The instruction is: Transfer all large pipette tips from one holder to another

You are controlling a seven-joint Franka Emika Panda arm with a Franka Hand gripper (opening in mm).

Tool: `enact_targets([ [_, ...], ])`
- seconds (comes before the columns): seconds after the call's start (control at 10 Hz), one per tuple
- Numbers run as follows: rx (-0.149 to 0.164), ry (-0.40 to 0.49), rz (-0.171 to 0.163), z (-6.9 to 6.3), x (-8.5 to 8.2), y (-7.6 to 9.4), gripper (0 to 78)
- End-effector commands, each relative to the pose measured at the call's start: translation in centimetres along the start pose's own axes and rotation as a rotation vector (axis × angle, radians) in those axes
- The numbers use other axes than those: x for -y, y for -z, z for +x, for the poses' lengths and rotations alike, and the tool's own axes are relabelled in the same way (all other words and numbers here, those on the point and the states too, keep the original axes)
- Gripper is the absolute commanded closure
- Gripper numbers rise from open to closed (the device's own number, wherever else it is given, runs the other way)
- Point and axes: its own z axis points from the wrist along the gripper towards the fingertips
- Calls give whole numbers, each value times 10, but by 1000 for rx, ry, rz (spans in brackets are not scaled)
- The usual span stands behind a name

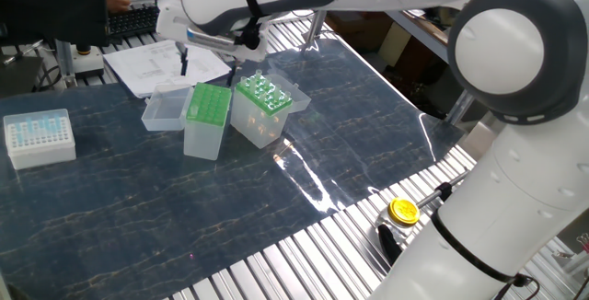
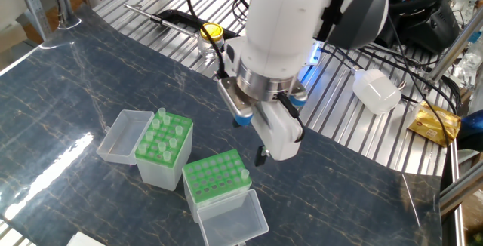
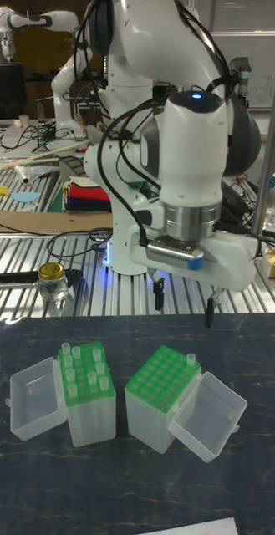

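Note:
The wider holder with the flat green grid top [image 1: 209,105] [image 2: 215,176] [image 3: 165,380] stands with its clear lid [image 2: 234,219] hanging open. One large pipette tip [image 3: 187,358] [image 2: 243,174] sticks up at its corner. Beside it the other holder [image 1: 262,102] [image 2: 162,146] [image 3: 85,380] carries several upright large pipette tips [image 3: 78,359]. My gripper [image 1: 207,61] [image 2: 250,136] [image 3: 183,305] hovers above and behind the grid holder, fingers pointing down. It is open, with nothing visible between them.
A white box of pale-blue tips [image 1: 39,136] sits at the table's left. Papers [image 1: 147,68] lie behind the holders. A yellow-lidded jar [image 2: 210,35] [image 3: 52,280] and a white bottle [image 2: 375,91] rest on the metal rollers off the mat.

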Motion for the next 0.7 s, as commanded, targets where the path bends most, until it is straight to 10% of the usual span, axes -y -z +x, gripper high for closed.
enact_targets([
  [0.1, 0, 76, -1, -12, 12, 3, 1],
  [0.7, 6, 182, -3, -26, 33, 0, 1],
])
